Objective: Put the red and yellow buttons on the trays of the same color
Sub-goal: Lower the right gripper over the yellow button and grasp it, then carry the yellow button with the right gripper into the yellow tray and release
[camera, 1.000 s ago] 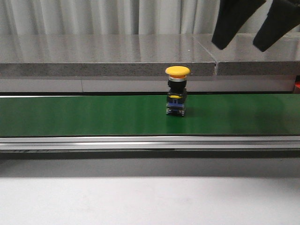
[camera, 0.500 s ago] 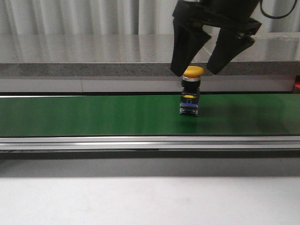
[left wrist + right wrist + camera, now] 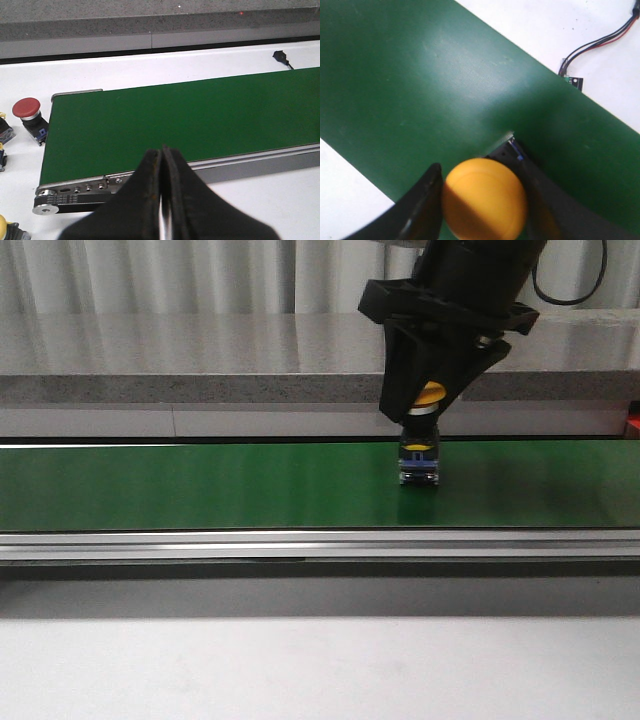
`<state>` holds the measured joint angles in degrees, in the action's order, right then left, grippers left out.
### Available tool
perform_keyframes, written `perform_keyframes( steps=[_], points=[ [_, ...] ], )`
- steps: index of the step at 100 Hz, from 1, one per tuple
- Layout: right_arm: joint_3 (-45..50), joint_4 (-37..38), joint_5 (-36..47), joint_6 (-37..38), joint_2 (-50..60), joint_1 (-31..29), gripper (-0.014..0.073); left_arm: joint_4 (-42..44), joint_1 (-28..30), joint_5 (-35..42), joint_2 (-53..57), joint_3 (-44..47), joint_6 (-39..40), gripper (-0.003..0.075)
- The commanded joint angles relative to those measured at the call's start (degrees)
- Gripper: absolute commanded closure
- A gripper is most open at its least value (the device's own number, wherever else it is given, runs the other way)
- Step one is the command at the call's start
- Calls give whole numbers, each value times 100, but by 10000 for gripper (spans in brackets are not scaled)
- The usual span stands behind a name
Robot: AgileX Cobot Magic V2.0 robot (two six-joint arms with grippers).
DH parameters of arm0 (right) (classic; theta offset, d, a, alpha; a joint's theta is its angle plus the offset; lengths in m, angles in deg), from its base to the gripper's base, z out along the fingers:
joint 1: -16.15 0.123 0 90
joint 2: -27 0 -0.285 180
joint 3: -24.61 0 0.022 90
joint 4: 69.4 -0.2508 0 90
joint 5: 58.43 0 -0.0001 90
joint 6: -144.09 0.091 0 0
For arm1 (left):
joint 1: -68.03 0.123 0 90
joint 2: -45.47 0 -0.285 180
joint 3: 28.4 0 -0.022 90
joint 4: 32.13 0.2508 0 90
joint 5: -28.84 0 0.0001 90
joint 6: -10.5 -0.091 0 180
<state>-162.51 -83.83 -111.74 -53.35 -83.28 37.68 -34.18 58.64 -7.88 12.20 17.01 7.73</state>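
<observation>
The right tool (image 3: 428,412) has come down over the yellow button (image 3: 429,393) within the last second, and its two dark fingers (image 3: 417,210) now sit close on either side of the yellow cap. In the right wrist view the cap (image 3: 485,197) fills the gap between them; whether they are pressing on it yet cannot be told. The button has also ridden rightward along the green belt (image 3: 200,485) in that time, and it stands upright on the belt under the tool. This looks like the moment of the grasp, before any lift toward a yellow tray; no yellow tray shows in any view.

The left tool (image 3: 161,200) is pressed shut with nothing in it, hovering above the near end of the belt.

Off that end of the belt, on the white desk (image 3: 200,55), a red button (image 3: 27,112) stands upright, waiting its turn. Parts of other buttons show at the frame edge nearby. A black cable end (image 3: 282,57) lies well apart on the desk. Nothing stands between the right tool and its button.
</observation>
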Motion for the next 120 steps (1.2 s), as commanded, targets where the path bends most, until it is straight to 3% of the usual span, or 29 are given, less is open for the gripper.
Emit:
perform_keyframes(
  steps=[1, 28, 57, 75, 90, 120],
  points=[
    [-188, -68, 240, -53, 379, -18, 506, -79, -40, 371, -17, -157, 35, 741],
    [42, -68, 404, 686, 1091, -253, 505, -79, -40, 371, -17, -157, 35, 741],
    [930, -68, 412, 1086, 2248, -1080, 505, -79, -40, 371, -17, -157, 35, 741],
    [1615, -68, 401, 1111, 2969, -1918, 505, -79, -40, 371, -17, -157, 35, 741],
    [2163, -68, 592, 1207, 3502, -3034, 505, -79, -40, 371, -17, -157, 35, 741],
    [2933, -63, 978, 1744, 3640, -4692, 505, -79, -40, 371, -17, -157, 35, 741]
  ],
)
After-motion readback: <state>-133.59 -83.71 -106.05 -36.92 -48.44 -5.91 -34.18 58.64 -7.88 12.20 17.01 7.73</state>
